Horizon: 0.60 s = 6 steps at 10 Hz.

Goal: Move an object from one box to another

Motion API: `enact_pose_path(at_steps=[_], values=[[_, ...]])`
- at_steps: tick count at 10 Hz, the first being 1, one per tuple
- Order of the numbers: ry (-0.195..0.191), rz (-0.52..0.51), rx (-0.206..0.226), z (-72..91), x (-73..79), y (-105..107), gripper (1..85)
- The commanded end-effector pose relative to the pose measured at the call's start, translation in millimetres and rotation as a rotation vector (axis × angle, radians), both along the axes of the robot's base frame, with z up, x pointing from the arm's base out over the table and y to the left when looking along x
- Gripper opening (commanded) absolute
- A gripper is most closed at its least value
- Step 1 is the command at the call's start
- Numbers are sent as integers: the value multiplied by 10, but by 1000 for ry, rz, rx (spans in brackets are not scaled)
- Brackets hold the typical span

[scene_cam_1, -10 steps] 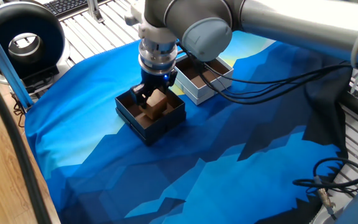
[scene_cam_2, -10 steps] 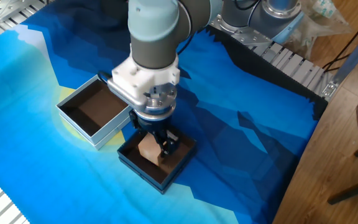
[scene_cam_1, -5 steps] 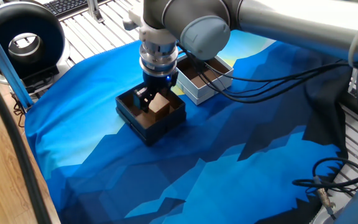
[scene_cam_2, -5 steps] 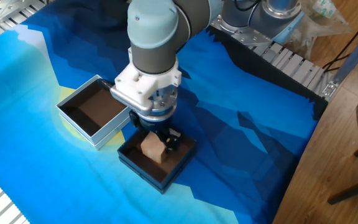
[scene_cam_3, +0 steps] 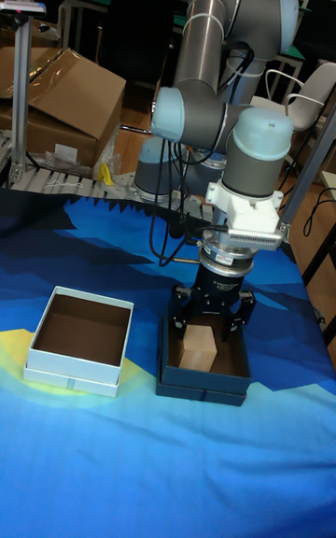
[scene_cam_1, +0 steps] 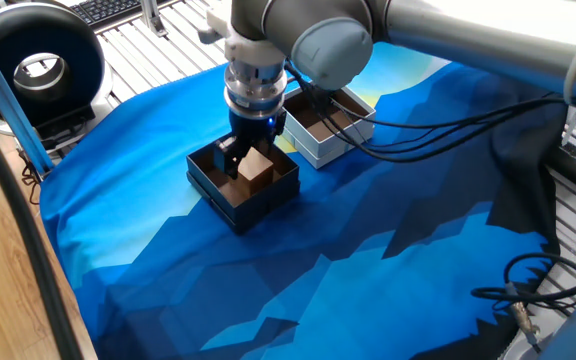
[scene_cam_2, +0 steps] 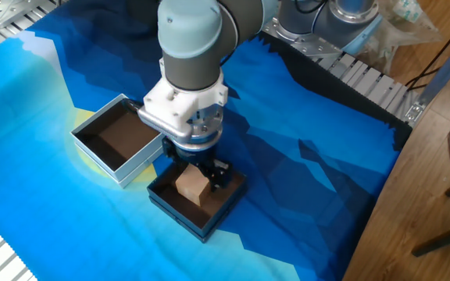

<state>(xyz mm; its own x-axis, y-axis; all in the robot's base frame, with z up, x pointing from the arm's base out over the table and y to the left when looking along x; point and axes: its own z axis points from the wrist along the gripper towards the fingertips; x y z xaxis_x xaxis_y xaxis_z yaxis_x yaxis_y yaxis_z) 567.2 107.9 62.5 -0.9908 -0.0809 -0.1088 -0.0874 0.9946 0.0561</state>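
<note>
The small light-brown cube point(scene_cam_1: 256, 168) point(scene_cam_2: 191, 186) point(scene_cam_3: 199, 346) rests inside the dark-walled box point(scene_cam_1: 213, 190) point(scene_cam_2: 176, 215) point(scene_cam_3: 201, 387). My gripper point(scene_cam_1: 240, 158) point(scene_cam_2: 201, 176) point(scene_cam_3: 212, 314) hangs straight down over this box. It is open, and the tall fixed view shows its fingers spread wider than the cube, one on each side, with the tips below the box rim. The white-walled box point(scene_cam_1: 318, 148) point(scene_cam_2: 135, 168) point(scene_cam_3: 70, 375) stands right beside the dark one, and its brown inside shows nothing in it.
Both boxes sit on a blue patterned cloth point(scene_cam_1: 368, 250) over the table. Black cables point(scene_cam_1: 448, 125) run from the arm across the cloth. A black ring-shaped device point(scene_cam_1: 38, 60) stands at one table corner, and a cardboard carton point(scene_cam_3: 65, 99) lies behind the table.
The gripper has stayed at about the same height over the dark box. The cube has stayed inside that box, and neither box has moved.
</note>
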Motion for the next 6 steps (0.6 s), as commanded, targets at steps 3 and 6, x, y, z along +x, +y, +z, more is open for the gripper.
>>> enact_pose_path(at_steps=[3, 6], values=[[12, -40, 2, 473, -8, -208, 573], [63, 6, -17, 912, -100, -628, 473]])
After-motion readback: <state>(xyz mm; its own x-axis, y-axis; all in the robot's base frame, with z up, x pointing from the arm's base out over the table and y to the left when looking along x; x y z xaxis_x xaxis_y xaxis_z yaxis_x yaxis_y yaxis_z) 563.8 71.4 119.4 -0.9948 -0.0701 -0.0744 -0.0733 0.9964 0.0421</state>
